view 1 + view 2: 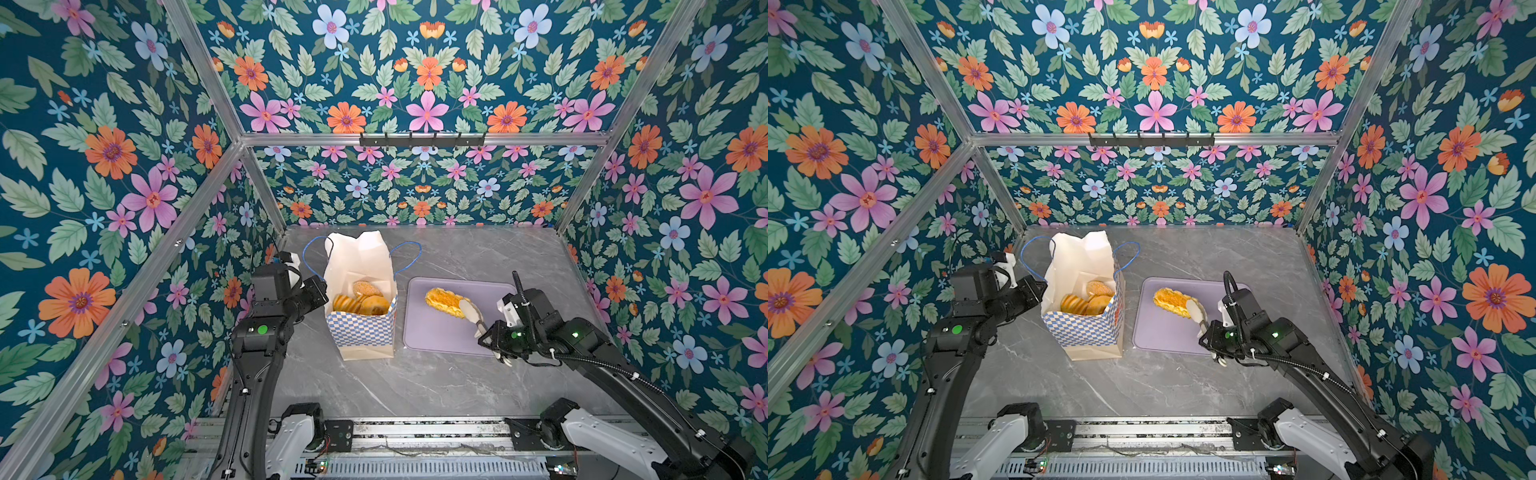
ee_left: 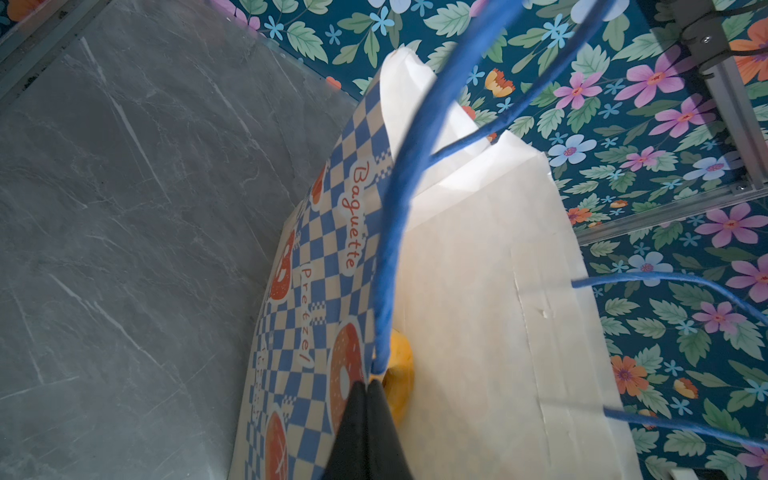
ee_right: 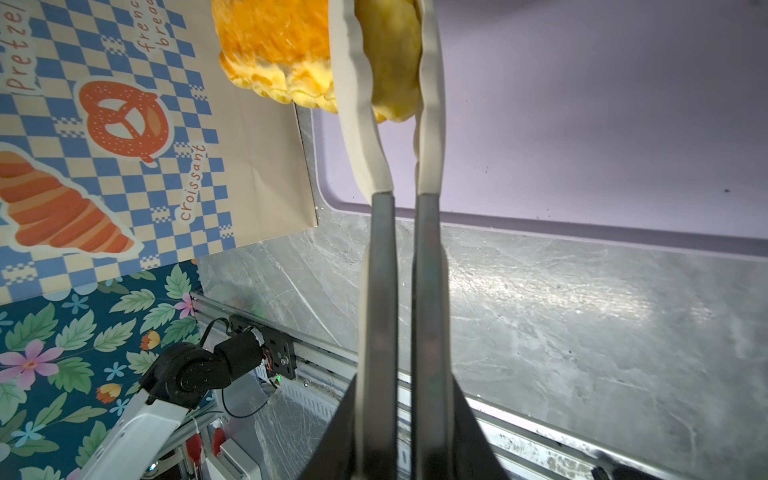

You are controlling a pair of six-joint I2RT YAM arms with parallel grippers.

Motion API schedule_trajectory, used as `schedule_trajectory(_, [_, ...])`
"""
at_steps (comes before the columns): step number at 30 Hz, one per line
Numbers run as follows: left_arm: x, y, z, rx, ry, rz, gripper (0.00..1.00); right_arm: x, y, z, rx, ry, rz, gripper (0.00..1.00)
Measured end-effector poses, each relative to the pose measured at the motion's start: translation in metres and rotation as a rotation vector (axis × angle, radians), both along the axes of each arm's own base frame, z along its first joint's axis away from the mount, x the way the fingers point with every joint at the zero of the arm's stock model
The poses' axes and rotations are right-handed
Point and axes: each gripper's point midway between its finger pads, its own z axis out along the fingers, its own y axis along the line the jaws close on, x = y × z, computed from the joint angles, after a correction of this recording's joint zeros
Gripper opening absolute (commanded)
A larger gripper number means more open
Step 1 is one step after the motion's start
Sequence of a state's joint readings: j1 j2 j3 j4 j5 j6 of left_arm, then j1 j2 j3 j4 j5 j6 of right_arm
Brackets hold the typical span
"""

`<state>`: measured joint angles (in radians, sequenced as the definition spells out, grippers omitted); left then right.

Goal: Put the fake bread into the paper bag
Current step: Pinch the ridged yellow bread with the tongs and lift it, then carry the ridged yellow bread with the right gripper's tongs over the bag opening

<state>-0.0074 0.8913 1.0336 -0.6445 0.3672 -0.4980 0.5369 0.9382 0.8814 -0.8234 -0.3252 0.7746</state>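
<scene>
The paper bag [image 1: 361, 332] [image 1: 1088, 328] stands upright left of centre, mouth open, with several golden pieces of fake bread [image 1: 361, 301] [image 1: 1088, 301] inside. My left gripper [image 1: 323, 291] [image 1: 1042, 291] [image 2: 368, 384] is shut on the bag's left rim where the blue cord handle [image 2: 390, 249] is fixed. My right gripper [image 1: 485, 332] [image 1: 1207, 330] [image 3: 403, 395] is shut on metal tongs [image 3: 382, 270]. Their cream tips [image 3: 353, 83] clamp one end of a braided loaf [image 1: 442, 300] [image 1: 1168, 298] [image 3: 274, 45] over the tray. I cannot tell whether the loaf touches it.
The flat lilac tray [image 1: 436, 336] [image 1: 1163, 336] lies just right of the bag on the grey marble tabletop [image 1: 415, 386]. Floral walls close in the back and both sides. A metal rail with the arm bases [image 1: 415, 436] runs along the front edge.
</scene>
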Motion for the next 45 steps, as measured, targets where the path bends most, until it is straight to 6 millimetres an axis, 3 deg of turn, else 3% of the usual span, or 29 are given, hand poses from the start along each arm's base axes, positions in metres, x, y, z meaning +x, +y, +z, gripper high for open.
schedule_trajectory(7, [0.000, 0.000, 0.000, 0.000, 0.000, 0.000, 0.05, 0.005, -0.004, 0.018, -0.009, -0.036, -0.007, 0.27])
schedule_trajectory(30, [0.000, 0.000, 0.000, 0.000, -0.001, 0.000, 0.05, 0.023, -0.010, 0.105, -0.017, -0.222, 0.013, 0.27])
schedule_trajectory(45, [0.000, 0.000, 0.001, 0.000, -0.002, 0.000, 0.05, 0.041, -0.001, 0.167, 0.012, -0.351, 0.042, 0.27])
